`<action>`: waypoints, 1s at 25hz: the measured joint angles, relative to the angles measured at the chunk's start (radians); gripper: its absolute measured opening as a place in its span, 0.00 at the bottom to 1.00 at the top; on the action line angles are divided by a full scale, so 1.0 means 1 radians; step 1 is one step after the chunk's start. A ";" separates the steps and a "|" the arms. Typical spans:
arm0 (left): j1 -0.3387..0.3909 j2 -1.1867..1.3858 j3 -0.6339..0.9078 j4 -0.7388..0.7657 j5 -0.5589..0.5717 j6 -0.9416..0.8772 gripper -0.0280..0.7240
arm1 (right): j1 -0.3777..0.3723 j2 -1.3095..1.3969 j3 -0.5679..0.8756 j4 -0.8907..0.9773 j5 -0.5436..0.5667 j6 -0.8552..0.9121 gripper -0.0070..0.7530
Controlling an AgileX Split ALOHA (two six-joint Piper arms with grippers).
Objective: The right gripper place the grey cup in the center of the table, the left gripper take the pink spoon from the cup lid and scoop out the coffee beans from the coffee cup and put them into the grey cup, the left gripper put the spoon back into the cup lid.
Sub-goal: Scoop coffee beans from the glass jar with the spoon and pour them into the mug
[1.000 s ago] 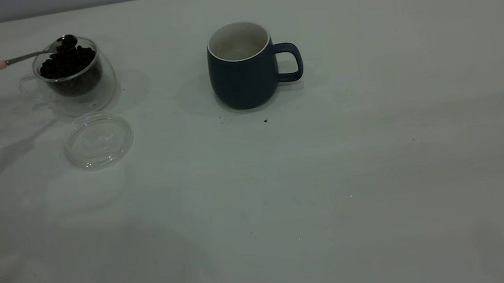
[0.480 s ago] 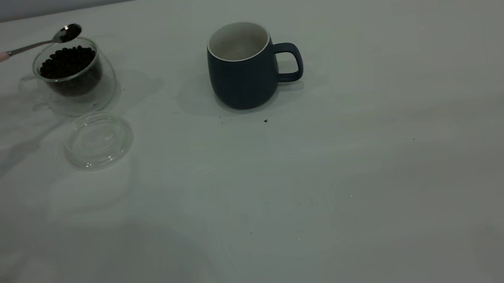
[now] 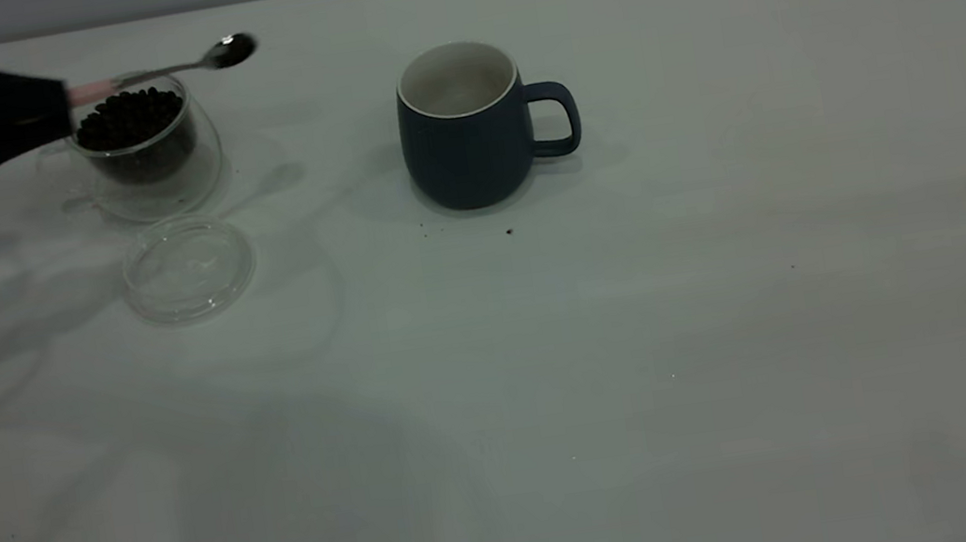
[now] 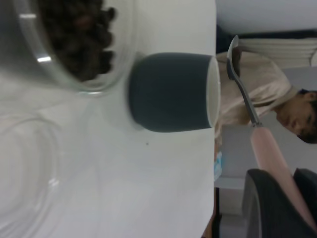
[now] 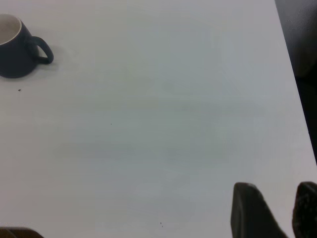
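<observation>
From the cup [image 3: 465, 127] at mid-table, the glass [image 3: 142, 144] of beans [image 3: 129, 117] stands well left, the lid [image 3: 188, 267] before it. My left gripper [image 3: 48, 103] holds the spoon [image 3: 171, 69] over the glass, bowl toward the cup.

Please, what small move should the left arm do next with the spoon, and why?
Probably carry it level toward the grey cup. The left tool holds the pink spoon, its bowl already past the coffee cup but short of the grey cup's open mouth.
</observation>
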 joint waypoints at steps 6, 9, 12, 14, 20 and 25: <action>-0.108 0.000 0.000 -0.031 0.000 -0.002 0.20 | 0.000 0.000 0.000 0.000 0.000 0.000 0.32; -0.162 0.000 0.000 -0.049 0.000 -0.003 0.20 | 0.000 0.000 0.000 0.000 0.000 0.000 0.32; -0.210 0.000 0.000 -0.078 -0.012 -0.003 0.20 | 0.000 0.000 0.000 0.000 0.000 0.000 0.32; -0.239 0.000 0.000 -0.100 -0.041 -0.003 0.20 | 0.000 0.000 0.000 0.000 0.000 0.000 0.32; -0.291 0.000 0.000 -0.131 -0.124 0.013 0.20 | 0.000 0.000 0.000 0.000 0.000 0.000 0.32; -0.333 0.000 0.000 -0.142 -0.170 0.055 0.20 | 0.000 0.000 0.000 0.000 0.000 0.000 0.32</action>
